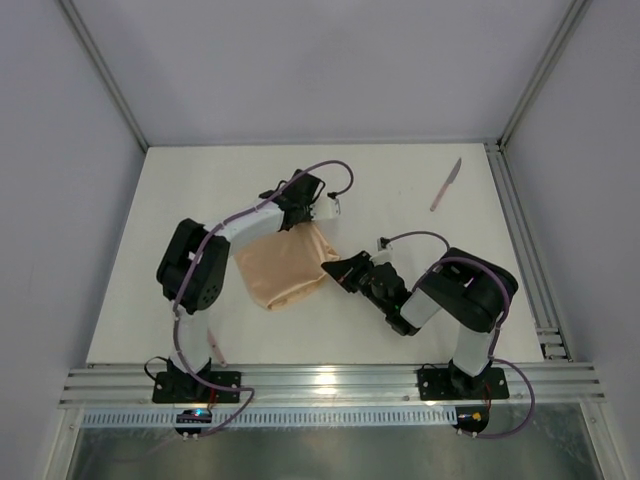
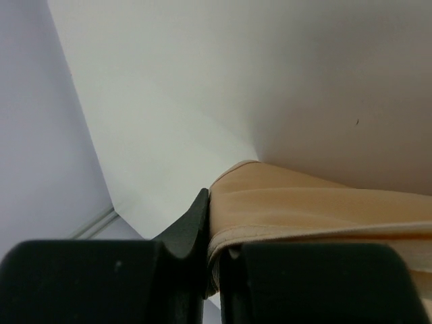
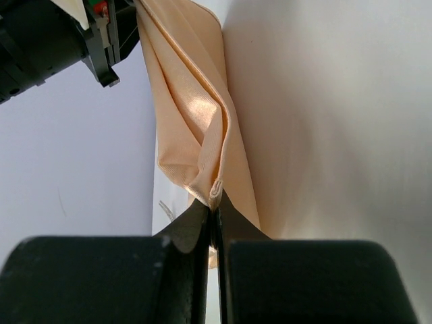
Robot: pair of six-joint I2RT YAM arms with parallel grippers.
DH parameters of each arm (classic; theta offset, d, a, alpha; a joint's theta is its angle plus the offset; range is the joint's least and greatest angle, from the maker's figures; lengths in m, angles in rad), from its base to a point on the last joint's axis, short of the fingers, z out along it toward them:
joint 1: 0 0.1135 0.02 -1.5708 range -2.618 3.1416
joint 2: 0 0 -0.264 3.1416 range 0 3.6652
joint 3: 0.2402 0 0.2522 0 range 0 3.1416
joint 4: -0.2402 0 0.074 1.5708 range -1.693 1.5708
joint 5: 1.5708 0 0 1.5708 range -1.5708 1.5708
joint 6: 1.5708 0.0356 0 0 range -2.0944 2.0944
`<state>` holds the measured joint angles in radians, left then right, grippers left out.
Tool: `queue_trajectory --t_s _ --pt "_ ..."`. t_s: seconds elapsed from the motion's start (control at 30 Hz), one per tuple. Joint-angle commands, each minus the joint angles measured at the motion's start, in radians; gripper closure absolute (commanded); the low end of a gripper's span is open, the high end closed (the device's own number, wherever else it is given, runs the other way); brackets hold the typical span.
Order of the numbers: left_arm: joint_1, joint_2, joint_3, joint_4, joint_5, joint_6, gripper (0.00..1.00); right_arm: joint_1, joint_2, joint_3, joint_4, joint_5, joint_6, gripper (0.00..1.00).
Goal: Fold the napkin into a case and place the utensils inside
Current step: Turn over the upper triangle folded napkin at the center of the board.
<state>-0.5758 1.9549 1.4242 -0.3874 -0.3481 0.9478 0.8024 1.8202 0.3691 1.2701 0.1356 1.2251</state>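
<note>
The left gripper (image 1: 321,215) clenches the 1 o'clock corner of the peach napkin (image 1: 283,266), which lies mostly spread out near the centre of the table (image 1: 400,180), the right gripper (image 1: 330,269) pinches its 3 o'clock hem, and the knife (image 1: 446,185) lies well apart toward 2 o'clock.

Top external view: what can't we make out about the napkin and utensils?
- Fork: top view, only a pink sliver shows beside the left arm; the arm hides the rest.
- Knife: top view, too small to read blade detail; in neither wrist view.
- Napkin: top view, its far edge runs under the left arm and one corner under the right gripper; the fold layers are unreadable.
</note>
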Motion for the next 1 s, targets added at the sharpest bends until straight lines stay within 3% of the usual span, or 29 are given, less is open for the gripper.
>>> queue_trajectory --t_s 0.0,0.23,0.33,0.5,0.67,0.87,0.97 --pt "-0.010 0.054 0.096 0.015 -0.031 -0.061 0.92 -0.002 0.008 -0.024 0.000 0.024 -0.015 0.96" --pt "-0.038 0.180 0.165 0.073 -0.086 -0.017 0.92 -0.002 -0.036 -0.061 -0.058 0.064 -0.016 0.96" --pt "-0.048 0.213 0.185 0.097 -0.101 -0.006 0.87 -0.002 -0.056 -0.067 -0.086 0.087 -0.019 0.96" --pt "-0.058 0.226 0.222 0.090 -0.108 -0.064 0.58 -0.002 -0.045 -0.073 -0.091 0.124 0.004 0.96" --pt "-0.062 0.081 0.239 -0.039 0.036 -0.213 0.32 -0.012 -0.016 -0.082 -0.058 0.131 0.039 0.96" --pt "-0.061 -0.155 0.190 -0.277 0.301 -0.365 0.30 -0.023 -0.028 -0.096 -0.052 0.148 0.050 0.96" --pt "-0.099 -0.279 0.009 -0.363 0.383 -0.392 0.32 -0.025 -0.053 -0.096 -0.081 0.160 0.040 0.96"
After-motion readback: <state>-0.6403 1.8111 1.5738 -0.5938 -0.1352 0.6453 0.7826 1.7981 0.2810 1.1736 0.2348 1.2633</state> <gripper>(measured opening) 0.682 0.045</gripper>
